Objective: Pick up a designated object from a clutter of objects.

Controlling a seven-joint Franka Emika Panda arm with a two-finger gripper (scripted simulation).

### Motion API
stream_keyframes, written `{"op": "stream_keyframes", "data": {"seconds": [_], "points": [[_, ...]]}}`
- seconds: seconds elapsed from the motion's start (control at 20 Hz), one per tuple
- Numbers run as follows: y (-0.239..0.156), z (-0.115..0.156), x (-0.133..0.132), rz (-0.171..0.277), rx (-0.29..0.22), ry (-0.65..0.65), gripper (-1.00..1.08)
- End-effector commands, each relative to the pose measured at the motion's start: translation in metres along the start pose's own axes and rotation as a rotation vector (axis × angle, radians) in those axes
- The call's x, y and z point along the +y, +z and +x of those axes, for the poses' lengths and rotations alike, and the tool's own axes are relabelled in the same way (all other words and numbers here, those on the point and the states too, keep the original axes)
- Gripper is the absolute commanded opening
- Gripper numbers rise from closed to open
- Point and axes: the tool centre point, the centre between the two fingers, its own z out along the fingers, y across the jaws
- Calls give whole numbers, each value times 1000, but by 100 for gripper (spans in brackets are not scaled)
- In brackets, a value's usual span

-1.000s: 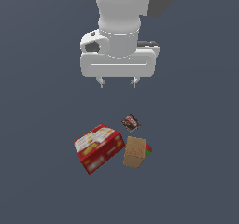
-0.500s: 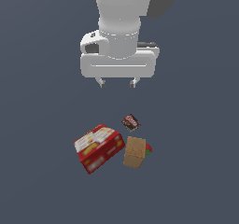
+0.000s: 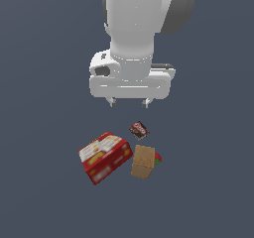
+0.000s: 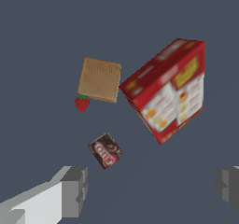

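- Tan wooden block (image 3: 144, 161) is the pick target; it stands on the floor in the cluster, just beside the red box (image 3: 105, 156), on the exterior view's right of it.
- Strawberry (image 3: 158, 158) sits against the block's far side from the box; dark packet (image 3: 140, 129) lies near, between block and arm.
- Gripper (image 3: 129, 102) hangs well above the clutter, fingers spread wide, nothing between them. Wrist view confirms: both fingertips (image 4: 74, 190) far apart, empty gap.
- Step, as I read it: approach phase, no contact with the block.
- Next move likely needs: shift so the gripper centres over the block, not the packet, then descend.
- Risk: the box is very close to the block, maybe touching, so a finger has little room on that side; may need to turn the wrist to close across the free faces.
- Containers: none in view; everything lies loose on the floor.
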Motion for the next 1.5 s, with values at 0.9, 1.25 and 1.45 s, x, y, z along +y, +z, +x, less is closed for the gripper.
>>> {"op": "stream_keyframes", "data": {"seconds": [0.9, 1.25, 1.45], "points": [[114, 90, -51, 16, -30, 162, 100], [128, 97, -56, 16, -33, 178, 100], [129, 96, -56, 16, -34, 176, 100]]}}
